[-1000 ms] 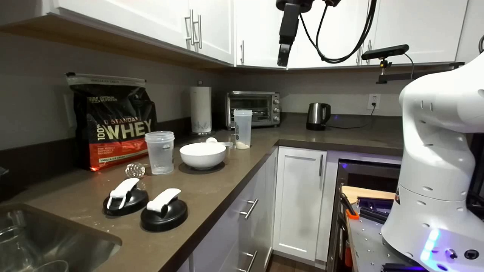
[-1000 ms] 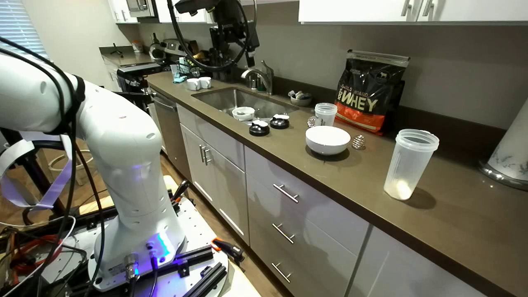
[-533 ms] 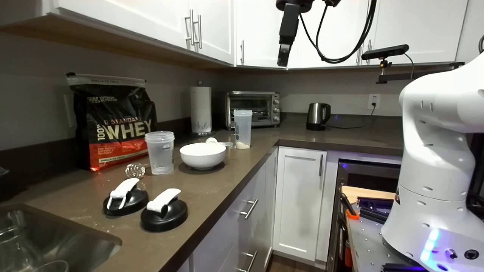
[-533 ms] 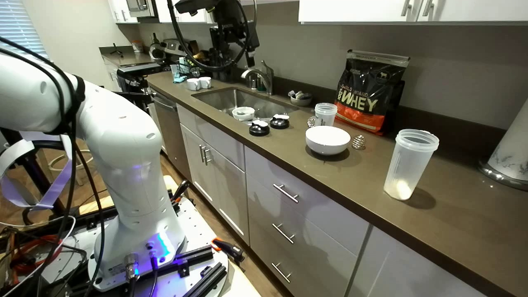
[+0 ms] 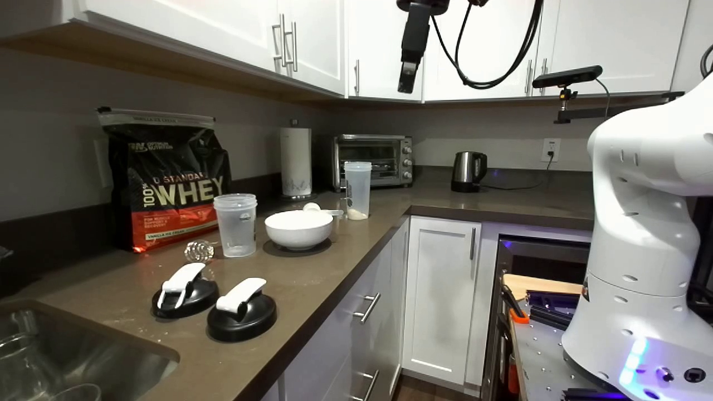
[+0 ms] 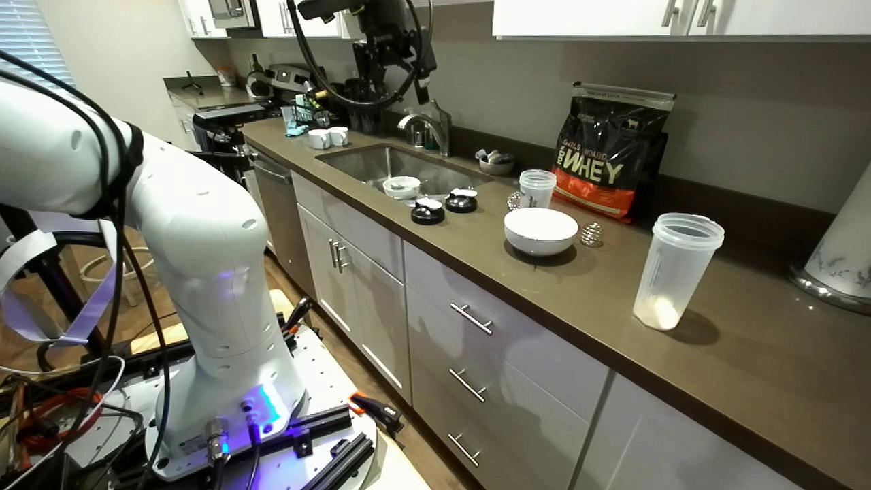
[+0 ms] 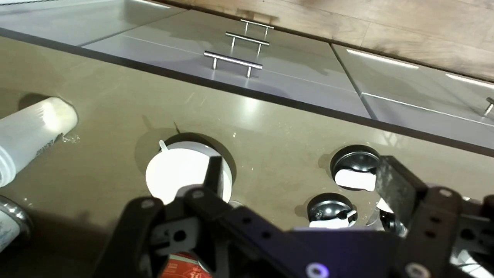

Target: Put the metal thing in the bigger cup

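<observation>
Big cup (image 6: 677, 273), axis vert., mouth up

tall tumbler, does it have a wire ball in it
No, in an exterior view the tall tumbler shows only pale powder at its bottom.

- White shaker wall cabinets (image 5: 384, 39) with bar handles (image 5: 294, 47)
- Brown L-shaped countertop (image 5: 312, 267) over white base cabinets (image 5: 440, 295)
- Grey wall (image 6: 748, 102) behind it
- Wood-toned plank floor (image 7: 397, 23)
- Slatted window blind (image 6: 30, 44) beside a pale wall (image 6: 116, 47)
- Glint (image 7: 251, 104) on the countertop
</observation>
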Motion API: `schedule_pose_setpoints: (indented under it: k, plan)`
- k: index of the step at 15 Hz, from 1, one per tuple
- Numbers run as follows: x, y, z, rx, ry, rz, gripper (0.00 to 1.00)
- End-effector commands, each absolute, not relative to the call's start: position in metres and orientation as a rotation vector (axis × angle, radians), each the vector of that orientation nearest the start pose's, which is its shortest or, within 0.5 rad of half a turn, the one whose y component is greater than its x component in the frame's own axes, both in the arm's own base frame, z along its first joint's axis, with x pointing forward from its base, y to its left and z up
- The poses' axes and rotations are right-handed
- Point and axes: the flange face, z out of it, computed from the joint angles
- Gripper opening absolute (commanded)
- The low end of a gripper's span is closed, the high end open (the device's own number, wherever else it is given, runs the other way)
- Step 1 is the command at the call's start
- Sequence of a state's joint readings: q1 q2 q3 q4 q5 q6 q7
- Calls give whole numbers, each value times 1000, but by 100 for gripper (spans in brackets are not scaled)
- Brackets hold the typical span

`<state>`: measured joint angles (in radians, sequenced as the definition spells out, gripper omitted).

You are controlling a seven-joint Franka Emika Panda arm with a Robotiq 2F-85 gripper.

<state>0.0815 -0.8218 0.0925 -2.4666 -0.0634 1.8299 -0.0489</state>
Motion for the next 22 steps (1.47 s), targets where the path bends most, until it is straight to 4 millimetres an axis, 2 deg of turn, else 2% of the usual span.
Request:
schedule_pose_setpoints:
  k: [1,7,15,17,18,22]
  plan:
    - [348,59,577,-3248,-408,-319,100]
    - [398,54,582,-3243,-387,-318,100]
    - [457,36,576,-3225,-307,-196,100]
    - [463,34,576,-3222,-306,-185,100]
    - [453,38,571,-3220,-276,-218,100]
    - [462,37,571,-3221,-270,-203,100]
